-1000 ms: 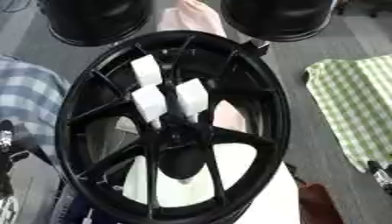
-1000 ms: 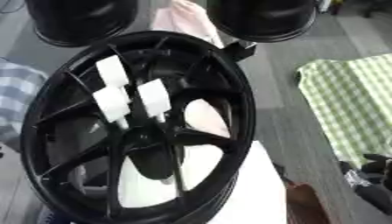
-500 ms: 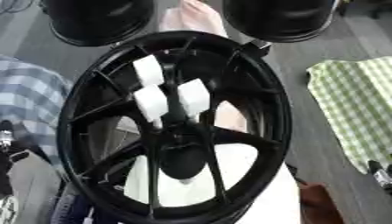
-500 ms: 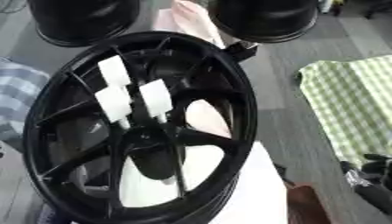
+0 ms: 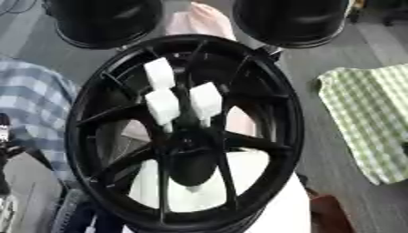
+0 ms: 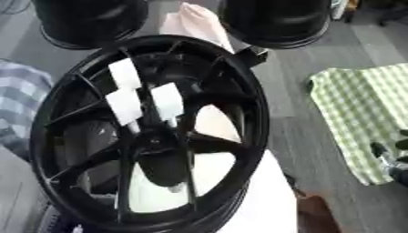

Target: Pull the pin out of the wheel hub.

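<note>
A black spoked wheel [image 5: 292, 119] lies tilted in the middle of the view, its hub [image 5: 188, 139] near the centre. Three white block-shaped pins stand out of the hub area: one far [image 5: 159, 73], one on the left [image 5: 162, 106] and one on the right [image 5: 205, 99]. Neither hand touches the wheel. My right hand [image 6: 390, 160] shows only as a dark sliver at the right edge, over the green cloth. A dark part of my left hand [image 5: 5, 136] shows at the left edge, well apart from the pins.
Two more black wheels [image 5: 104, 20] [image 5: 291, 18] stand at the back, with a pale pink cloth [image 5: 201, 20] between them. A green-checked cloth [image 5: 366, 118] lies right, a blue-checked one [image 5: 32, 104] left. A white surface [image 5: 279, 207] lies under the wheel, with a brown object [image 5: 334, 218] beside it.
The whole picture has shifted slightly. The pins and the wheel stand as before, and neither hand has come closer.
</note>
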You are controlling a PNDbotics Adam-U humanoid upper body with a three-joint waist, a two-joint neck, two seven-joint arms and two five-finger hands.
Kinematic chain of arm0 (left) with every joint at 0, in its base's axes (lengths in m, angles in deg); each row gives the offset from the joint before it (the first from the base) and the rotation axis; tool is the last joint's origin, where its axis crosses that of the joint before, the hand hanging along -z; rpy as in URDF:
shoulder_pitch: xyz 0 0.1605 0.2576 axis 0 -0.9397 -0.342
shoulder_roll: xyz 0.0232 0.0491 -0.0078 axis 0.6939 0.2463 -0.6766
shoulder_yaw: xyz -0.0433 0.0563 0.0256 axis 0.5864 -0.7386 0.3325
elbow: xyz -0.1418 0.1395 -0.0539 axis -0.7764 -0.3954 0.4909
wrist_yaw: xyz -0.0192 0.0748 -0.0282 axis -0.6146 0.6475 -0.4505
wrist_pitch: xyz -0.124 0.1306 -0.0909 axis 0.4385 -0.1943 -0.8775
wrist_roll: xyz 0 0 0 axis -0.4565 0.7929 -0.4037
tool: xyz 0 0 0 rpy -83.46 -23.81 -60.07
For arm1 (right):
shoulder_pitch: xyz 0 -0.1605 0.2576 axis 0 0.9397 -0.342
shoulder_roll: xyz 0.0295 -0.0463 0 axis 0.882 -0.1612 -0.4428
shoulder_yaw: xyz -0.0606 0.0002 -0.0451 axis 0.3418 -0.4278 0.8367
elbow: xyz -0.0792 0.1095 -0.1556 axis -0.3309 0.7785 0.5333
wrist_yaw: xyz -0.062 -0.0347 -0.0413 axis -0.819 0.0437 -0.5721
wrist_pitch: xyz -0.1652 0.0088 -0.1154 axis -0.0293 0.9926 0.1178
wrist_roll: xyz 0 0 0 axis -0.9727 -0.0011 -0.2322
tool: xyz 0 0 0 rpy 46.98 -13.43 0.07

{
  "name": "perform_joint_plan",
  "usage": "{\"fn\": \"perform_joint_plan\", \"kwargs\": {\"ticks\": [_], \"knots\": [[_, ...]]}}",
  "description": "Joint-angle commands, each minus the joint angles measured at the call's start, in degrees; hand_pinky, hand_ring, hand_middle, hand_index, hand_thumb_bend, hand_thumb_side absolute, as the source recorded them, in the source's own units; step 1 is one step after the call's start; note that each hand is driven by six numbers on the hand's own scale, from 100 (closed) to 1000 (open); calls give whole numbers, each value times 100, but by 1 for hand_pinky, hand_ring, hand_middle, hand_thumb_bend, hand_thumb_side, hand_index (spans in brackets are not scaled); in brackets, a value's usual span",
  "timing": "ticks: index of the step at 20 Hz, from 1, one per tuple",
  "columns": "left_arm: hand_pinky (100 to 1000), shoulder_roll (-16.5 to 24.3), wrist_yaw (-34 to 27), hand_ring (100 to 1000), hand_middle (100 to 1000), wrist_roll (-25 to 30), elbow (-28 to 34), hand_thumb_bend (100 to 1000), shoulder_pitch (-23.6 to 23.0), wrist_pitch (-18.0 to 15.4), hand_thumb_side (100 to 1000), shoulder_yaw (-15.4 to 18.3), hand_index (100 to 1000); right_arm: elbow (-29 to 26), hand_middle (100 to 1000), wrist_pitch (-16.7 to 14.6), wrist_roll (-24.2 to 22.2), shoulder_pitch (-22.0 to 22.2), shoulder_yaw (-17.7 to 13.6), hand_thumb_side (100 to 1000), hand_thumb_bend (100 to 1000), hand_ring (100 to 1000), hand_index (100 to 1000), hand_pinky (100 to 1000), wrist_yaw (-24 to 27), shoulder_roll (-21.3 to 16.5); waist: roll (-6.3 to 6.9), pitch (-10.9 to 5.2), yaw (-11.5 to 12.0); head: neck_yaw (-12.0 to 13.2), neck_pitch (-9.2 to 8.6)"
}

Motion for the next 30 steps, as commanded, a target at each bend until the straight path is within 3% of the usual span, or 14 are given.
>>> {"fn": "perform_joint_plan", "kwargs": {"ticks": [1,7,10,13,16,21,26,30], "knots": [[626,96,100,614,547,-103,70,451,-38,2,576,58,743,-391,588,63,-283,-304,68,271,575,706,746,571,232,-941,-51,-132,-34,3,43],[626,215,332,612,540,-115,110,445,-245,-64,572,87,738,-424,616,-79,-1075,-1538,541,275,591,729,761,636,236,-2161,-152,-198,-162,103,96],[625,272,400,610,536,-136,168,443,-346,-112,570,117,735,-247,623,-172,-1560,-2363,903,275,597,735,764,656,268,-2352,-190,-205,-203,126,89],[623,322,414,608,533,-163,208,441,-417,-142,569,132,733,18,635,-287,-2158,-3179,1291,280,610,741,768,689,154,-2314,-222,-194,-218,136,69],[622,360,397,606,531,-190,236,440,-485,-160,569,139,730,363,650,-465,-2809,-3953,1653,282,609,749,773,726,-211,-2089,-250,-189,-233,133,57],[621,390,365,605,529,-201,248,439,-551,-163,568,125,728,1216,670,-829,-3898,-5106,2083,273,599,762,777,746,-785,-1279,-276,-234,-247,85,68],[621,427,375,604,528,-214,214,438,-590,-161,569,120,727,1925,693,-1163,-4674,-5810,2283,277,604,780,784,761,-1040,-494,-315,-291,-273,-16,117],[621,436,385,605,528,-192,188,438,-591,-151,570,98,727,2122,707,-1413,-5008,-6064,2412,287,623,792,794,766,-1157,39,-334,-330,-264,-140,100]]}}
